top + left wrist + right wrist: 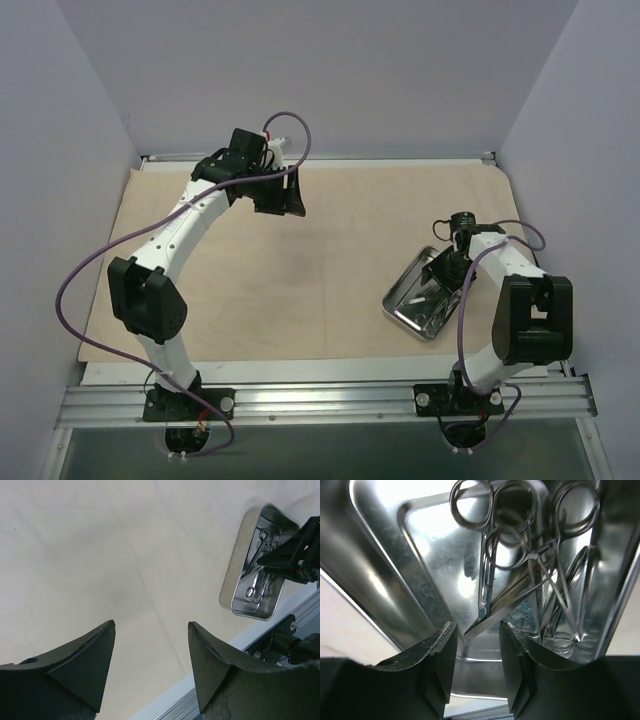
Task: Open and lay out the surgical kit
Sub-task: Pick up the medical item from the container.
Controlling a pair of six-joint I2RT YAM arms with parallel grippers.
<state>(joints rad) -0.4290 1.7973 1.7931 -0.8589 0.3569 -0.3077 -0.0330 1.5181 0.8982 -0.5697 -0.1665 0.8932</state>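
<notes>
The beige cloth wrap (300,270) lies spread flat over the table. The shiny steel tray (410,300) sits on its right part and holds several thin scissor-like instruments (520,570). My right gripper (447,272) is down inside the tray, jaws open, with the tips of one instrument (477,625) between the fingers but not clamped. My left gripper (283,197) is open and empty, held above the far left-middle of the cloth. In the left wrist view the tray (235,575) shows at the upper right with the right gripper over it.
Grey walls close the table at the back and both sides. An aluminium rail (320,400) with the arm bases runs along the near edge. The cloth's near edge ends just short of the rail (210,655).
</notes>
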